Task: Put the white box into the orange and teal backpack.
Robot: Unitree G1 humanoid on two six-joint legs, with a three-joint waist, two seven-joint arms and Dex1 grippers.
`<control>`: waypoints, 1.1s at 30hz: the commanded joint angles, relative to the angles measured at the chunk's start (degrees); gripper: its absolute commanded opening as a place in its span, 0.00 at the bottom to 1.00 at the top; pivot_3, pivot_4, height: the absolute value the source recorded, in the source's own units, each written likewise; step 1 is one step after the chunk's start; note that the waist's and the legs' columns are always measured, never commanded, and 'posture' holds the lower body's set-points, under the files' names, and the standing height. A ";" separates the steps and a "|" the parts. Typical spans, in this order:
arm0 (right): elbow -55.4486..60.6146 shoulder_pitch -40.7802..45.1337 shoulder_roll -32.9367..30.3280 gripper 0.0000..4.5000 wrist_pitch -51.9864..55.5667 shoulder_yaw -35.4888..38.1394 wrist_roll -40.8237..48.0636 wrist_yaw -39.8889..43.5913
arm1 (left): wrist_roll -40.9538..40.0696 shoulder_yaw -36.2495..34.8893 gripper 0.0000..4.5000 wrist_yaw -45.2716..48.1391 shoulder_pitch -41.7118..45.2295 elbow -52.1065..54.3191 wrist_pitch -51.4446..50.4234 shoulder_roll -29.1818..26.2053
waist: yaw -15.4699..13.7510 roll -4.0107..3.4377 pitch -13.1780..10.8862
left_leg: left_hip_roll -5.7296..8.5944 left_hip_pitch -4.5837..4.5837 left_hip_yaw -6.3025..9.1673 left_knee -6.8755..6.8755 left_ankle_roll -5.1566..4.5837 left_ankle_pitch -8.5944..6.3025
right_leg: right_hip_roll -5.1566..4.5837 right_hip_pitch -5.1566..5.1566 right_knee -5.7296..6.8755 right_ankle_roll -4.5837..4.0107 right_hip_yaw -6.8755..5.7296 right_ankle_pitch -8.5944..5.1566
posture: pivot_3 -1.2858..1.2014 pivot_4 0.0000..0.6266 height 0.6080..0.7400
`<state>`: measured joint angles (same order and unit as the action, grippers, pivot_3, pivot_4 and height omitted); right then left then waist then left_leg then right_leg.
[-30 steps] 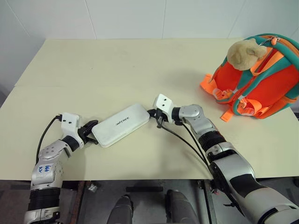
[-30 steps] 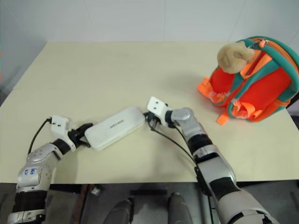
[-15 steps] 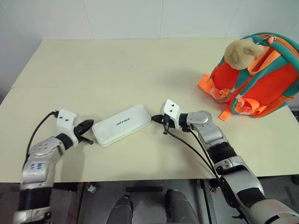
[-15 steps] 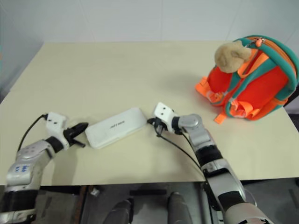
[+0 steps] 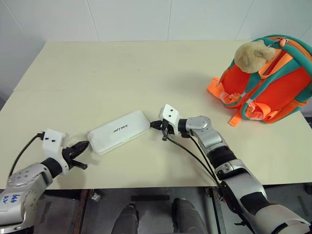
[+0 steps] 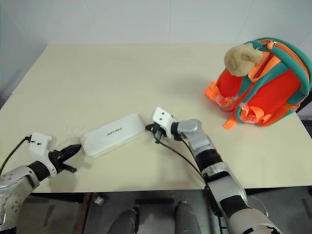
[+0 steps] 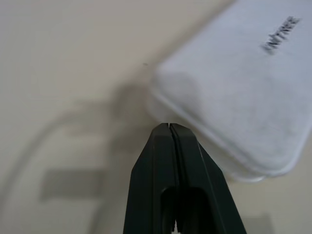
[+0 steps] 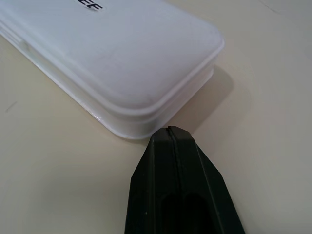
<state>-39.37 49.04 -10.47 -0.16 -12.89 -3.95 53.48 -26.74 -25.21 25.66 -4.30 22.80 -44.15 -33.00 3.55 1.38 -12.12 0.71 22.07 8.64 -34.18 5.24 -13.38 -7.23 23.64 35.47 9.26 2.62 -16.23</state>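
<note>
white box (image 5: 118,131) flat, lengthwise between tools

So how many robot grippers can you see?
2. The left gripper is by the white box's near-left end; the right gripper is at its other end. Both are shut.

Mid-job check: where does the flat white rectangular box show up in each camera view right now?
Left eye: flat white rectangular box lies lower centre, on the cream table.
Right eye: box lies lower centre-left.
Left wrist: box fills the upper right, one rounded corner just past the shut jaws.
Right wrist: box spans the top, one corner above the shut jaws.
Shared landmark: the dark lettering on the lid.
</note>
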 commanded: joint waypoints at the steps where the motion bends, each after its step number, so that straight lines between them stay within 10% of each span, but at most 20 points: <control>1: 0.13 1.28 0.64 0.00 -1.38 -0.07 0.88 0.31 | 0.43 2.00 0.01 -0.99 2.02 0.79 1.75 1.04 | -0.30 0.00 0.00 | 0.01 0.00 0.00 0.00 0.00 0.00 | 0.00 0.00 0.01 0.00 0.00 0.00 | 0.52 0.24 1.00; 33: 37.74 -19.59 -20.82 0.00 21.01 4.24 8.43 4.94 | 6.92 17.28 0.01 14.01 22.76 -26.47 18.03 -1.30 | -1.98 0.02 0.01 | 0.02 0.07 0.00 -0.02 0.02 0.01 | -0.01 -0.10 -0.31 0.07 -0.04 0.08 | 0.52 0.24 1.00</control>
<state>-3.98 29.82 -30.18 20.22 -10.65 3.53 59.07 -20.12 -8.30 38.86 17.86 -3.34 -27.19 -34.18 1.57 1.40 -12.11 0.74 22.14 8.64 -34.19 5.26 -13.37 -7.24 23.53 35.14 9.33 2.58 -16.15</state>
